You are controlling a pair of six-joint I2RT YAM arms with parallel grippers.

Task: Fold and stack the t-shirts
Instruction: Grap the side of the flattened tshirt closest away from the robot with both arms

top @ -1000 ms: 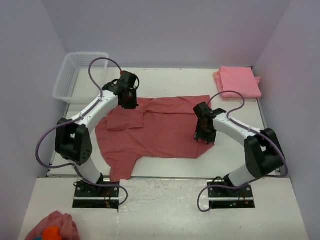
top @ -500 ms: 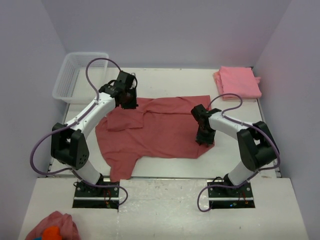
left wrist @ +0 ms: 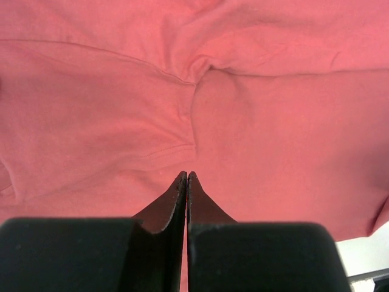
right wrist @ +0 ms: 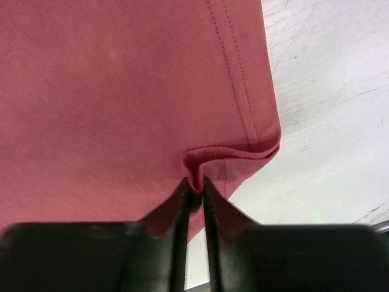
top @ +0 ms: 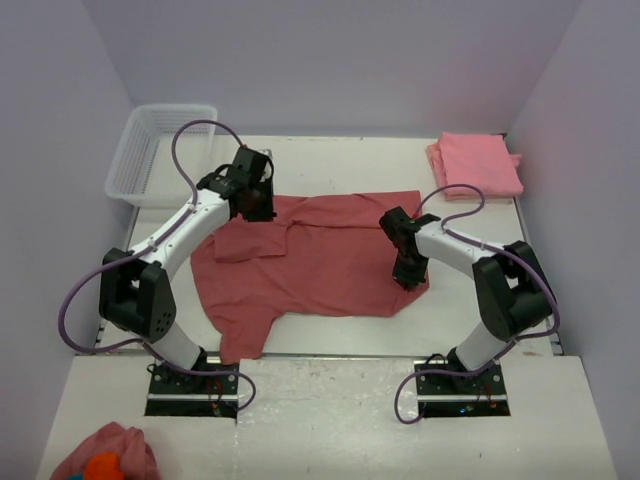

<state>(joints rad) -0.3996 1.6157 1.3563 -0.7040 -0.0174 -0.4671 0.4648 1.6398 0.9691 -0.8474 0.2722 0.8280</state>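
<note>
White table (top: 350, 332) with laundry on it.
A rose-red t-shirt (top: 310, 262) lies spread at centre, a folded pink t-shirt (top: 478, 163) at upper right, a white basket (top: 128, 165) at upper left, a pink cloth lump (top: 108, 452) at lower left.

White-and-black arms (top: 180, 225), looping purple cables (top: 200, 123)

No legible text or labels

Far left corner of white table (top: 340, 160): blocked by white plastic mesh basket (top: 125, 165). Far right corner: folded salmon-pink t-shirt (top: 478, 163). Bare far edge between them gives passage. Centre covered by spread rose-red t-shirt (top: 320, 262).
</note>
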